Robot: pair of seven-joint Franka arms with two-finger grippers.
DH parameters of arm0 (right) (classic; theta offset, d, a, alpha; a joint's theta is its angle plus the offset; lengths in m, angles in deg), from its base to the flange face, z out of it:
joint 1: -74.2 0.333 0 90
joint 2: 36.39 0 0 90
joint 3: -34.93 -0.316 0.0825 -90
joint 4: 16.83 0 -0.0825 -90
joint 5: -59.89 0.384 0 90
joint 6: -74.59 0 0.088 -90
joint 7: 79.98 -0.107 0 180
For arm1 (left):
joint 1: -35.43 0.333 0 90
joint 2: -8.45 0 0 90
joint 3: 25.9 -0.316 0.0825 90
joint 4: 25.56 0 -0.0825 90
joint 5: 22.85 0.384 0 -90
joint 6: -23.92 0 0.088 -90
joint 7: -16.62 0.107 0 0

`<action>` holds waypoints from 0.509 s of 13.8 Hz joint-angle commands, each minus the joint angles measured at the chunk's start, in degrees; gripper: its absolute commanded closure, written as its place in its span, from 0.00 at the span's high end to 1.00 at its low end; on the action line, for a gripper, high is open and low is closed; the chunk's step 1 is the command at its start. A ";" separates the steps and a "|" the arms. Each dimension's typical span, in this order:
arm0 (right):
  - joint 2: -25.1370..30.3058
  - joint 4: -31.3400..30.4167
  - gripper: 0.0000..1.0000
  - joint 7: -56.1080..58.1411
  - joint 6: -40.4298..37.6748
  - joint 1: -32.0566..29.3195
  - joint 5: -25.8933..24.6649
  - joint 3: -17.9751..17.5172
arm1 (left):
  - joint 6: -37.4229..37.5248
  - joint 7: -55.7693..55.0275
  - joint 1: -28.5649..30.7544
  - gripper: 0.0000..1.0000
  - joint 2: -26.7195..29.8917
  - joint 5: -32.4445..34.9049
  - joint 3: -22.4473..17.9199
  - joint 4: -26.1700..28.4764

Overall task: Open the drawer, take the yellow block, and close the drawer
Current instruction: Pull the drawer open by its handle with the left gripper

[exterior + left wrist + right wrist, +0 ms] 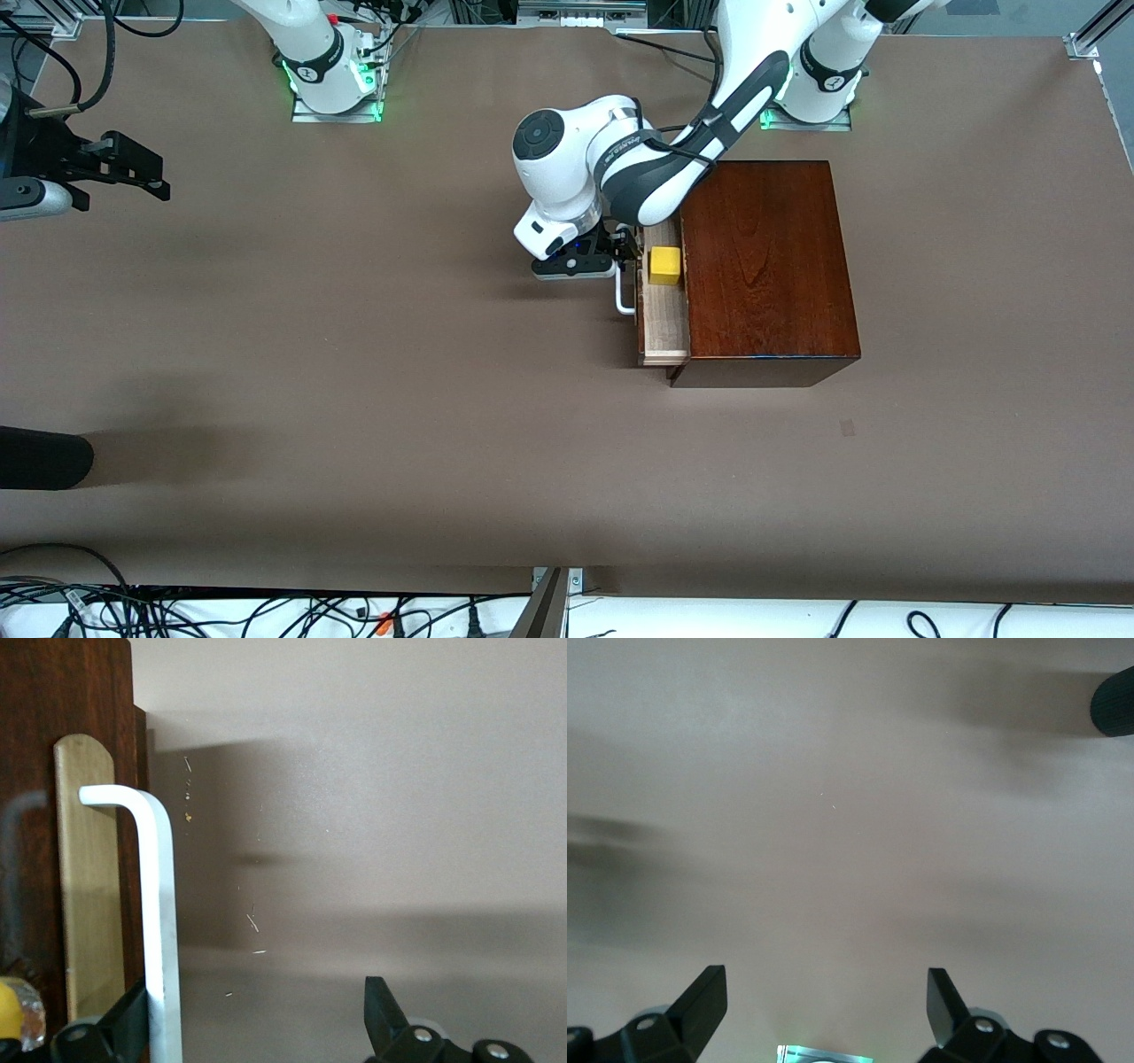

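Tabletop [354, 399]: brown, wide, mostly bare; the wooden box sits toward the left arm's end.
Wooden box [766, 266]: dark reddish-brown, polished top; its drawer slides out toward the right arm's end of the tabletop.
Drawer [664, 332]: partly out, a strip of pale interior showing; judged open enough to reach in, though more pull may help.
Handle [625, 297]: white U-shaped bar on the drawer front; its long axis runs along the front, from nearer the front camera to farther from it.
Left gripper [620, 252]: at the handle's farther end, reaching in from the left arm's base. In the left wrist view the left gripper [257, 1028] stands wide, one finger against the white bar [159, 930], the other well clear of it. Not clamped on anything.
Yellow block [664, 265]: inside the drawer on the pale floor, about midway along its length, just beside the left gripper with only the drawer front between them.
Key relation: block lies from the left gripper toward the box, a short hop over the drawer front; the left arm is by far the nearer.
Right gripper [146, 173]: waits over bare tabletop at the right arm's end, well apart from the box; fingers spread wide in the right wrist view [824, 1014], holding nothing.
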 commanded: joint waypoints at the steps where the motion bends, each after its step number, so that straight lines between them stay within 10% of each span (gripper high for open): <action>1: 0.07 0.39 1.00 0.75 -0.36 0.09 0.61 0.09 | -1.78 -3.16 -3.46 1.00 -4.35 -0.54 0.76 -6.13; 7: 0.07 0.83 1.00 0.67 0.52 0.09 0.35 0.09 | -1.78 -5.71 -5.39 1.00 -6.28 -2.29 0.76 -10.52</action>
